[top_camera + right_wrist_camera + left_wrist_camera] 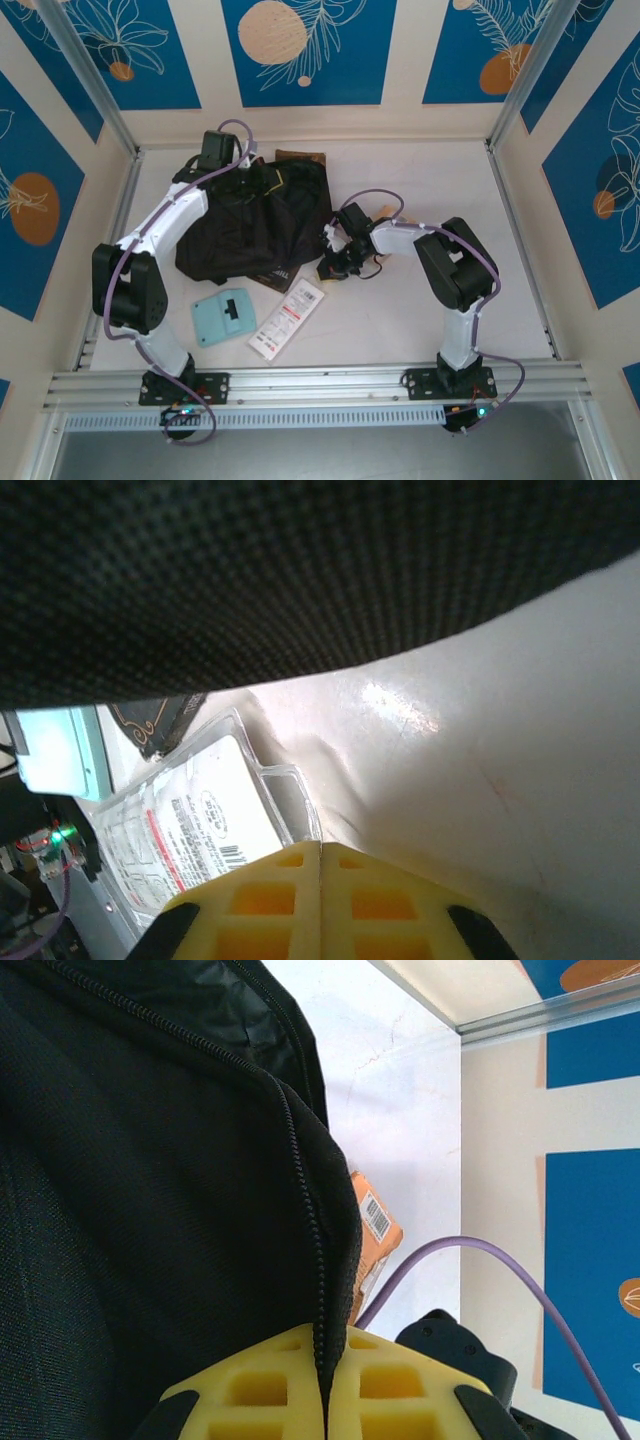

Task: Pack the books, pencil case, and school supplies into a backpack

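Observation:
The black backpack [260, 222] lies on the left half of the table. My left gripper [325, 1360] is at the backpack's far top edge, shut on the zip seam [305, 1190]. An orange book [372, 1225] with a barcode lies to the right of the backpack. My right gripper [320, 848] is low beside the backpack's right front corner, fingers pressed together on the clear end of the long white packet with red print [190, 820]. The packet [287, 317] lies flat in front of the backpack. A black book with gold print [150, 720] sticks out from under the backpack [300, 570].
A light-teal rounded piece with a black patch [224, 316] lies left of the packet. A dark brown book [300, 158] rests behind the backpack near the back wall. Open tabletop lies to the right of the right arm [455, 265].

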Action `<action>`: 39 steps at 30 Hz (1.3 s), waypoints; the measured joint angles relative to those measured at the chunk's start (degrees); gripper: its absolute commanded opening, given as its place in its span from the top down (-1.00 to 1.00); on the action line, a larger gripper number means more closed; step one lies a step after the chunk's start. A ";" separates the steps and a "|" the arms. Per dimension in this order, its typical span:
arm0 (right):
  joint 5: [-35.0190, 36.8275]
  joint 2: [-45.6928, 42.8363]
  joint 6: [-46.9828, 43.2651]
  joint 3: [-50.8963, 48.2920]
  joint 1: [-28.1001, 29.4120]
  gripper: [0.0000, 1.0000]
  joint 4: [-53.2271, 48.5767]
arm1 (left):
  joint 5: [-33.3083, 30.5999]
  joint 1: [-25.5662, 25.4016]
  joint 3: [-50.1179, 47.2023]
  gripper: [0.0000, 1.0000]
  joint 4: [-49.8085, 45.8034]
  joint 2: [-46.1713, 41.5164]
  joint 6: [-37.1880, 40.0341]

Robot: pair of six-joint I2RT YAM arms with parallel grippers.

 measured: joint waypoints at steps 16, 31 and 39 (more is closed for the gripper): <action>5.66 -22.91 10.69 -18.71 -13.84 1.00 8.41 | 0.02 0.17 0.00 1.00 -0.02 0.00 0.00; 12.46 -44.61 29.46 -40.17 -13.99 0.89 12.50 | 0.04 0.17 0.00 1.00 0.00 0.74 -0.02; 2.12 -39.60 31.06 -41.88 -13.20 0.07 23.37 | 0.44 0.20 0.00 1.00 0.00 1.07 -0.46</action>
